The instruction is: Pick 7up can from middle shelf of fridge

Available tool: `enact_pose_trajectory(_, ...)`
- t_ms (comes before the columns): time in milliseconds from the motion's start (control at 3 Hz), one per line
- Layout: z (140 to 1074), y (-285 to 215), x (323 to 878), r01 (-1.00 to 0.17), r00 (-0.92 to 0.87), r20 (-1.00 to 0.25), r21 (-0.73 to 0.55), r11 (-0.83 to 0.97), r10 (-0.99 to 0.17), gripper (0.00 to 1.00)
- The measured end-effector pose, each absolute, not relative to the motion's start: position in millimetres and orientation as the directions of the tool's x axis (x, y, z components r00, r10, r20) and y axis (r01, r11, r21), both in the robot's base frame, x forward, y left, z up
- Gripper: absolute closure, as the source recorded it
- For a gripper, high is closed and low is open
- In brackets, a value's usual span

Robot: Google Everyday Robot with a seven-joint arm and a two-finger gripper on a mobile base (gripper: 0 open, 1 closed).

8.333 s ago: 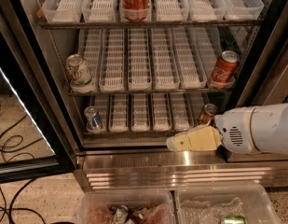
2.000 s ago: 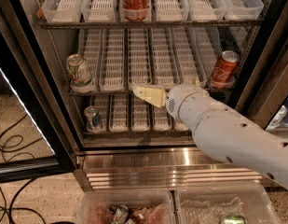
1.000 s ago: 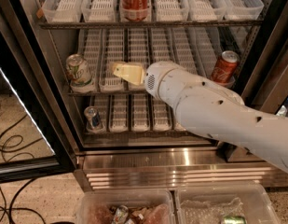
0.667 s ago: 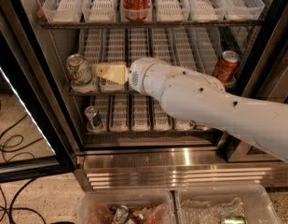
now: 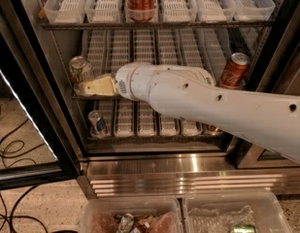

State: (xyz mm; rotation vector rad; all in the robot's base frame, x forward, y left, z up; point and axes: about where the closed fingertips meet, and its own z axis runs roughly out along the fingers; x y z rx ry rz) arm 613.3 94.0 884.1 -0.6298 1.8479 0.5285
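The 7up can [image 5: 79, 70], pale green and white with a silver top, stands upright at the far left of the middle shelf [image 5: 161, 47], a wire rack with white slotted lane trays, inside the fridge [image 5: 188, 174]. My gripper [image 5: 87, 88], cream-coloured at the end of the white arm, reaches into the fridge from the right. It is level with the can's lower half, right at its front and right side. The can's base is hidden behind it.
A red cola can [image 5: 234, 71] stands at the right end of the middle shelf and another [image 5: 140, 1] on the top shelf. A small blue-silver can [image 5: 97, 123] is on the bottom shelf. The glass door [image 5: 18, 130] hangs open at left. Two plastic bins [image 5: 130, 217] sit below.
My arm has swung from the lower right, up and left across the middle shelf. The gripper now sits against the 7up can. The can has not moved.
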Motion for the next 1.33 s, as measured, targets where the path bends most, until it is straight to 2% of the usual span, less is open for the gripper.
enact_pose_trajectory(333, 884, 94, 613, -0.644, -0.297, -0.939, 0.063, 0.763, -0.173, 0.0)
enact_pose_trajectory(667, 876, 117, 635, -0.614, -0.255, -0.961, 0.077, 0.786, -0.105, 0.0)
enact_pose_trajectory(1000, 876, 117, 635, -0.614, -0.255, -0.961, 0.077, 0.786, -0.105, 0.0)
enact_pose_trajectory(1333, 859, 146, 641, -0.627, -0.249, -0.958, 0.048, 0.777, -0.142, 0.0)
